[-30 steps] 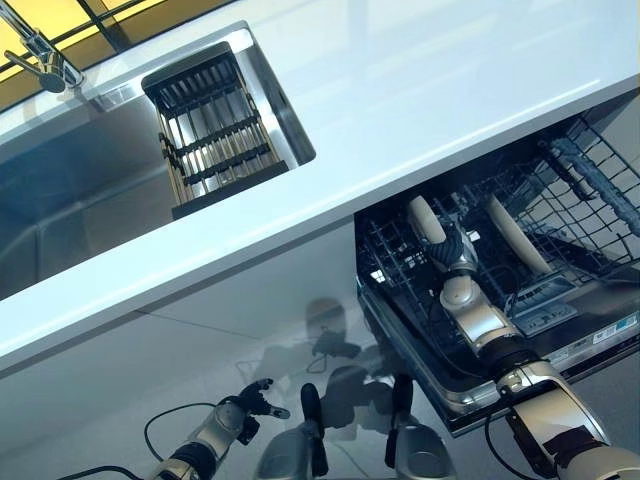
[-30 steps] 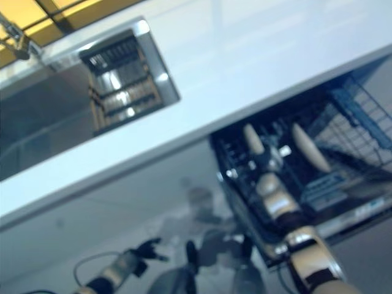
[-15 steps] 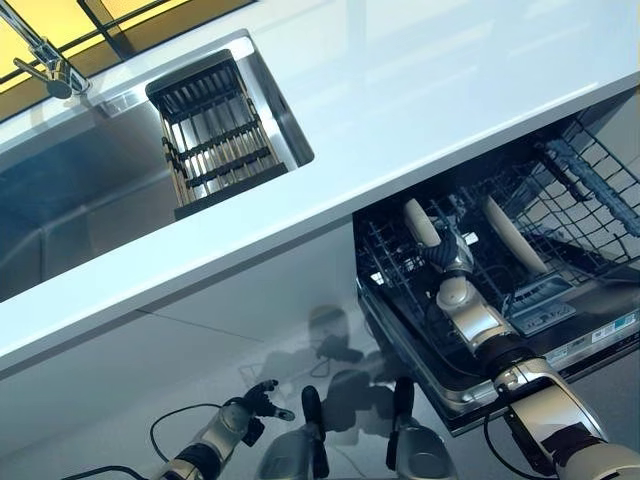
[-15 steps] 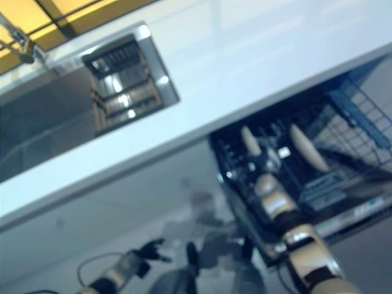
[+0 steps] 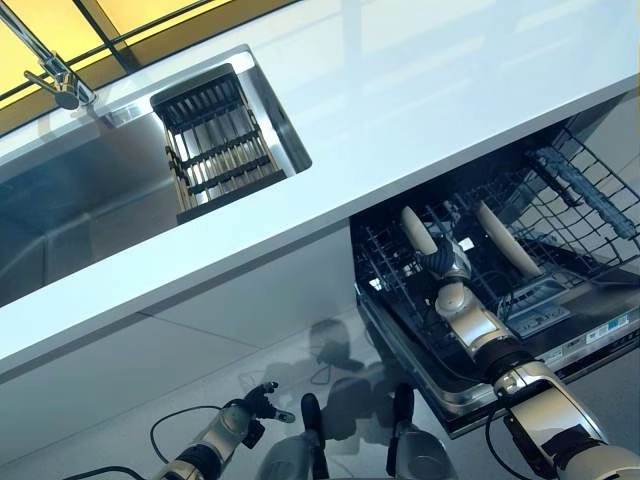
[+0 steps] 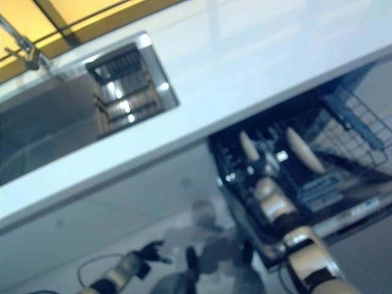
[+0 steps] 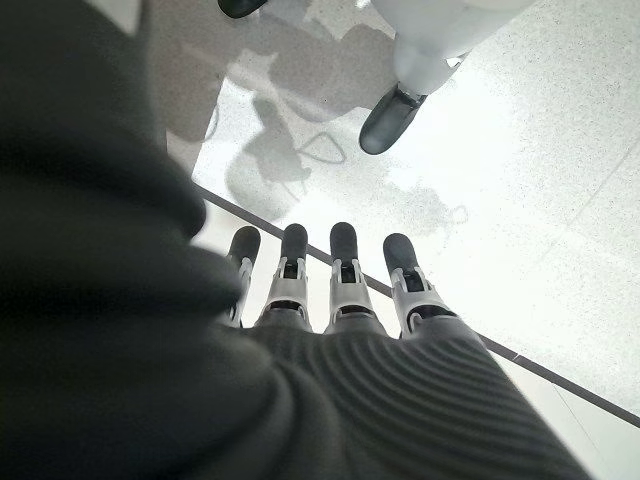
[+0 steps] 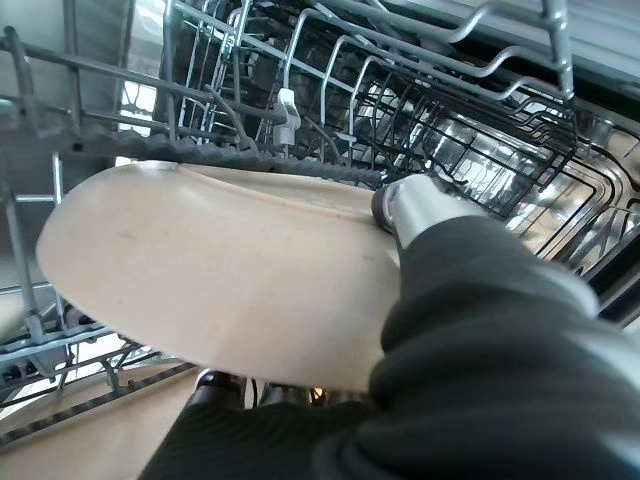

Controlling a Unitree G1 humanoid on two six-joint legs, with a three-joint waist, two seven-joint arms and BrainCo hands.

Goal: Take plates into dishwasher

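At lower right of the frame, I have the right robot hand (image 5: pixel 446 264) inside the dishwasher's lower rack (image 5: pixel 560 200), thumb and fingers pinching a beige plate (image 8: pixel 220 280) that stands on edge among the wire tines. A second beige plate (image 5: pixel 508 239) stands just beside it in the same rack. My left robot hand (image 7: pixel 330 290) hangs over the floor (image 7: pixel 540 180) at lower left, fingers straight and spread. The white surface (image 5: pixel 420 90) and sink (image 5: pixel 80 190) fill the upper frame.
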